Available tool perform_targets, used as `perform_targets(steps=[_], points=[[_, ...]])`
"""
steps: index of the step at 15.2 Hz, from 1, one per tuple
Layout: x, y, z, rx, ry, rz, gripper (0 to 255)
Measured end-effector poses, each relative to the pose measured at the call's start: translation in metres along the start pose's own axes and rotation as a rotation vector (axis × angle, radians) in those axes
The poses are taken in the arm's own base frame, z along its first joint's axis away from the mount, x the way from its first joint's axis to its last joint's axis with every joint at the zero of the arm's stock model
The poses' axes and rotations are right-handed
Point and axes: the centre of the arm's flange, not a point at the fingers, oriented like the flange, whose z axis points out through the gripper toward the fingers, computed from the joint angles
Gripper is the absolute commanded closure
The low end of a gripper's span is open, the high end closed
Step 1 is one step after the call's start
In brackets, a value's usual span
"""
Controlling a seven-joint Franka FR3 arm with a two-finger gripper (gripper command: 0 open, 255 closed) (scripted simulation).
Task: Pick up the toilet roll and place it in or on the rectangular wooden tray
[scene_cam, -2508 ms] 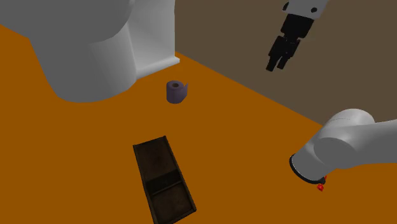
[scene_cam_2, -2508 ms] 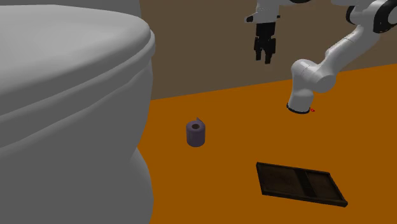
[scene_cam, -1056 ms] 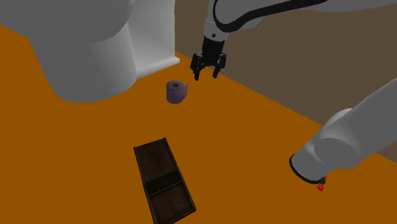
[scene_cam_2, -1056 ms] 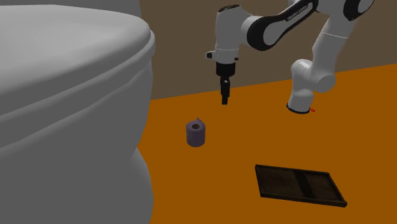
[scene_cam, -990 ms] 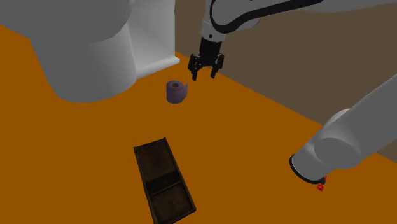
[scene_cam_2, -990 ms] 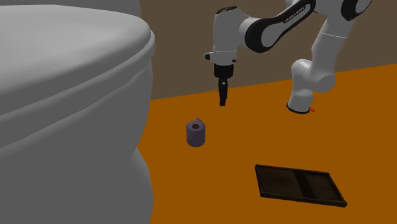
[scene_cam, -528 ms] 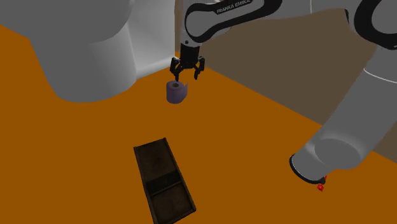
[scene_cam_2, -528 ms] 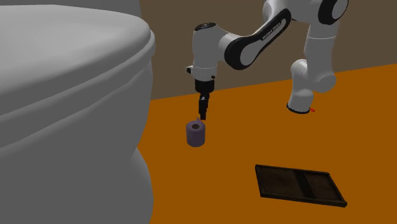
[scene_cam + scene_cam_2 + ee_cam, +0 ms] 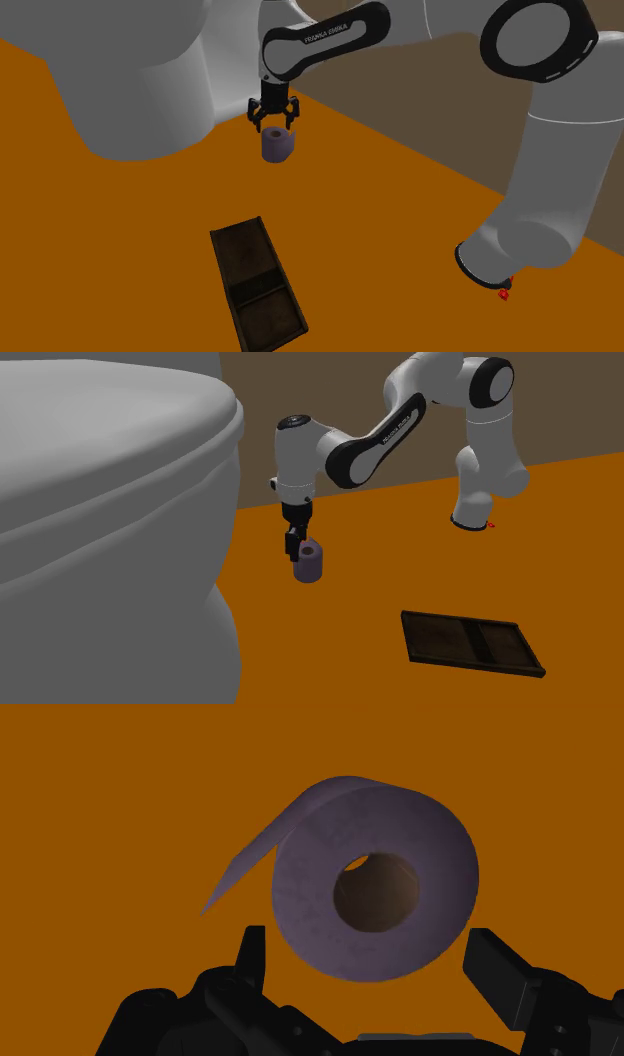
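Observation:
The toilet roll (image 9: 280, 147) is purple-grey and stands on end on the orange floor, its core hole facing up and a loose flap sticking out. My gripper (image 9: 272, 120) hangs open just above it, pointing straight down. In the wrist view the roll (image 9: 375, 889) sits between the spread fingers (image 9: 500, 972), which do not touch it. The second exterior view puts the gripper (image 9: 293, 548) at the roll's (image 9: 311, 563) upper edge. The dark wooden tray (image 9: 257, 285) lies flat on the floor, well nearer the camera than the roll, and in the second exterior view the tray (image 9: 472, 643) lies to the lower right.
A large white toilet (image 9: 130, 70) rises close behind the roll and bulks at the second exterior view's left (image 9: 100, 522). A brown wall (image 9: 420, 110) runs behind. The arm's base (image 9: 500, 255) stands at the shoulder view's lower right.
The gripper swept from high on the shoulder view's right toward the toilet and came down over the roll, staying open. Roll and tray have not moved.

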Motion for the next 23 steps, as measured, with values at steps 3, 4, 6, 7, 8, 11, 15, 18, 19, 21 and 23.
perform_targets(steps=[3,4,6,7,8,11,15,18,19,21,23], points=[[0.003,-0.001,0.016,-0.001,0.001,0.001,0],[0.003,-0.001,0.021,-0.001,0.000,0.001,0],[0.003,-0.001,0.028,-0.001,0.000,0.001,0],[0.002,-0.001,0.029,-0.001,0.001,0.002,0],[0.002,-0.001,0.029,-0.001,0.001,0.002,0],[0.002,-0.001,0.029,-0.001,0.001,0.001,0],[0.002,-0.001,0.029,-0.001,0.001,0.002,255],[0.002,-0.001,0.029,-0.001,0.001,0.002,255],[0.002,-0.001,0.029,-0.001,0.001,0.002,255],[0.002,-0.001,0.029,-0.001,0.001,0.002,255],[0.002,-0.001,0.029,-0.001,0.001,0.002,255]])
